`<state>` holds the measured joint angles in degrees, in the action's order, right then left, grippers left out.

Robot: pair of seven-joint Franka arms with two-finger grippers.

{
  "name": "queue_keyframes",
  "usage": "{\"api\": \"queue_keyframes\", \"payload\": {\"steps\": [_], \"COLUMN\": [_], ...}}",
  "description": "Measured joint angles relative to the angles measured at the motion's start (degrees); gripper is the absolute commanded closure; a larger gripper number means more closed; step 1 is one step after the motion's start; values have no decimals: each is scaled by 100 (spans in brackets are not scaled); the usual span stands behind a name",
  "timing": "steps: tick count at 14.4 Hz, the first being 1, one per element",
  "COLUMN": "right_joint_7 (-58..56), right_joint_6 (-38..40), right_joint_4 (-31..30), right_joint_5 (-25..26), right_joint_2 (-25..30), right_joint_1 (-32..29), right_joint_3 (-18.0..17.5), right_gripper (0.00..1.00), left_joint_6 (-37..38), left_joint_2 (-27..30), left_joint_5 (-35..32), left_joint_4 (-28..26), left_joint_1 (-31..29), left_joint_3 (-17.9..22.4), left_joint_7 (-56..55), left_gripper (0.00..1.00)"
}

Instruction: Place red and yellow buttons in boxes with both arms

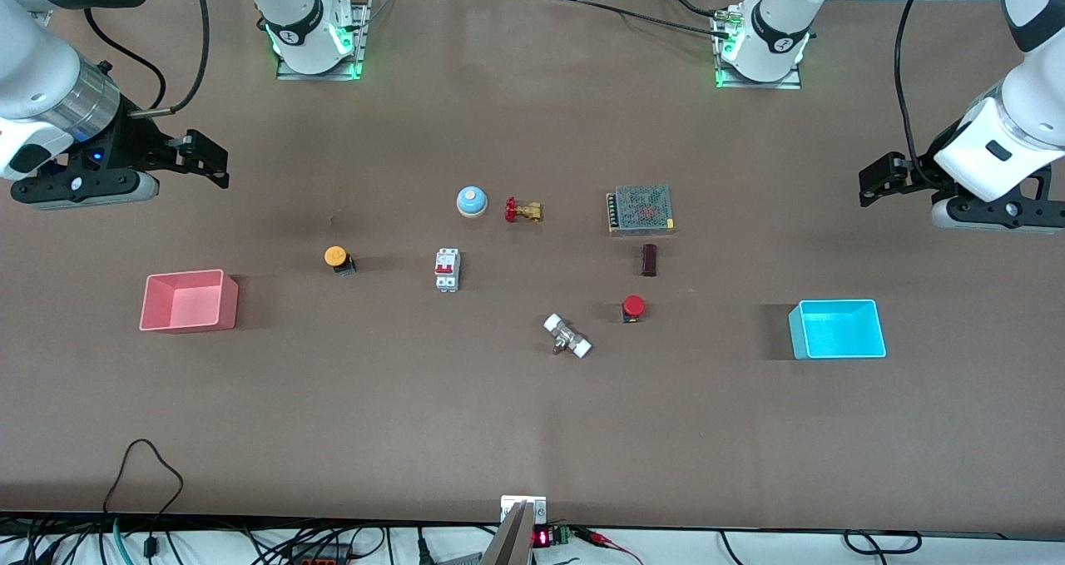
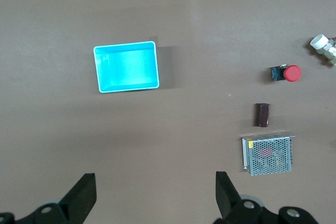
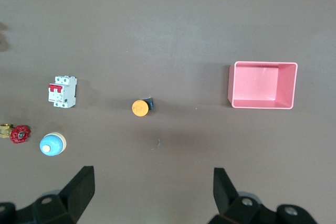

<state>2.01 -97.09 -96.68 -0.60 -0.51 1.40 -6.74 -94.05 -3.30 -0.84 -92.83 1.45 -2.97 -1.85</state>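
Opening step, nothing grasped: left pincer [image 1: 869, 184] and right pincer [image 1: 218, 166] hang wide open and empty over the bench [image 1: 532, 432], so next each should descend, left onto the red button [image 1: 633, 307] beside the cyan box [image 1: 837, 329], right onto the yellow button [image 1: 337, 257] near the pink box [image 1: 189, 300].

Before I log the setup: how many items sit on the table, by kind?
Push buttons: 2 (red button, yellow button)
Boxes: 2 (pink box, cyan box)
Valves: 2
Bell: 1
Circuit breaker: 1
Power supply: 1
Dark cylinder: 1
Total: 10
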Motion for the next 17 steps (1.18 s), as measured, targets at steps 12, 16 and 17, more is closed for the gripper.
{"api": "queue_keyframes", "payload": {"steps": [12,16,17], "right_joint_7": [-1,-9,-9], "right_joint_6": [5,-52,-220], "right_joint_4": [-3,-37,-122], "right_joint_5": [-2,-3,-3], "right_joint_2": [-226,-730,-800], "right_joint_1": [0,7,16], "right_joint_3": [0,-2,-4], "right_gripper": [0,0,0], "left_joint_6": [60,432,488], "left_joint_2": [-31,-260,-321], "left_joint_5": [0,0,2], "left_joint_4": [0,-3,-3], "left_joint_1": [12,37,43], "left_joint_3": [-13,-47,-57], "left_joint_7": [5,5,5], "left_gripper": [0,0,0]}}
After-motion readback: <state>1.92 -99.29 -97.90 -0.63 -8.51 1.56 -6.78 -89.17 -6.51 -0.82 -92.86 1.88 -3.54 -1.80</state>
